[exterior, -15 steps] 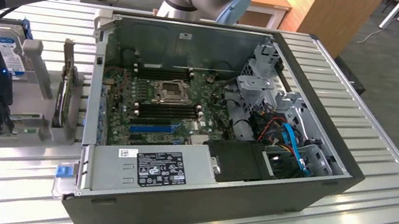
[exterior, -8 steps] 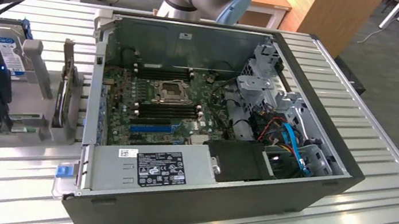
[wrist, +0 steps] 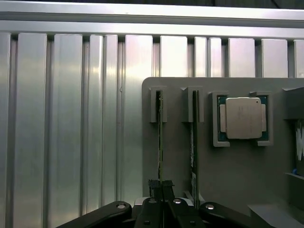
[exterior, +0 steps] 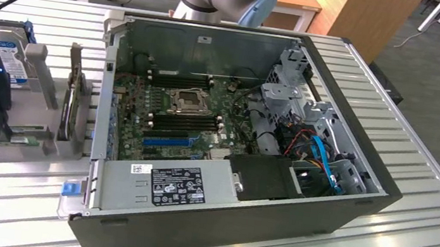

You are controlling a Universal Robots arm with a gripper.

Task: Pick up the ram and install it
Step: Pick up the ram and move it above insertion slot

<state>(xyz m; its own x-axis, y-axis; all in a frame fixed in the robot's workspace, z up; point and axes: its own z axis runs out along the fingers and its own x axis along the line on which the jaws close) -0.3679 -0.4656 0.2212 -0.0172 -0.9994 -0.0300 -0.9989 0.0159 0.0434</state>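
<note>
Green and wafer-thin, the ram (wrist: pixel 160 142) stood on edge in its grey holder (wrist: pixel 228 180), between the tips of my gripper (wrist: pixel 161 184), which was pinched almost shut on its long edge (light, stiff, fragile, I judged; hold the bare edges, not the chips).

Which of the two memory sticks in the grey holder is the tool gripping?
The ram farther from the silver processor: the tool is shut on its long edge, while the other stick stands free.

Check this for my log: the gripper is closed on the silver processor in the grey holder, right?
No. The wrist view shows the gripper closed on the ram, standing on edge in the grey holder; the silver processor lies untouched.
</note>
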